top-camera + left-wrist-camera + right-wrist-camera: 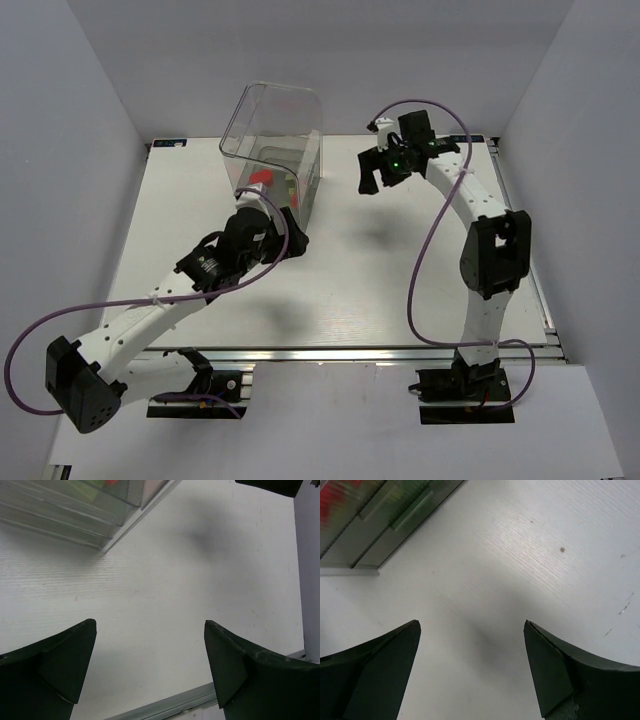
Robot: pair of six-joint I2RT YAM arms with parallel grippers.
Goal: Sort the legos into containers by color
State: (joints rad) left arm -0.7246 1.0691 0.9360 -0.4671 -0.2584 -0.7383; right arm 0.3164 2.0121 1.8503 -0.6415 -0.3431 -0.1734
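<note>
A white table point(380, 300) with fine wood grain fills the overhead view, boxed in by pale grey walls point(60, 150) at 9, 12 and 3 o'clock. A metal rail point(350, 352) runs along its edge at 6 o'clock. The right wrist view shows a small dark speck point(562, 550) at 1 o'clock and faint scratches point(625, 609) at 3 o'clock. In the left wrist view a soft shadow point(202, 532) lies at 1 o'clock.

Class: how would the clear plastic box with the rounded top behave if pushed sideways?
Probably light for its size: the clear rounded-top plastic box looks thin-walled, with only a few coloured bricks low inside. Pushed high, it may tip, since it stands tall; pushed low, it likely slides on the smooth white table.
</note>
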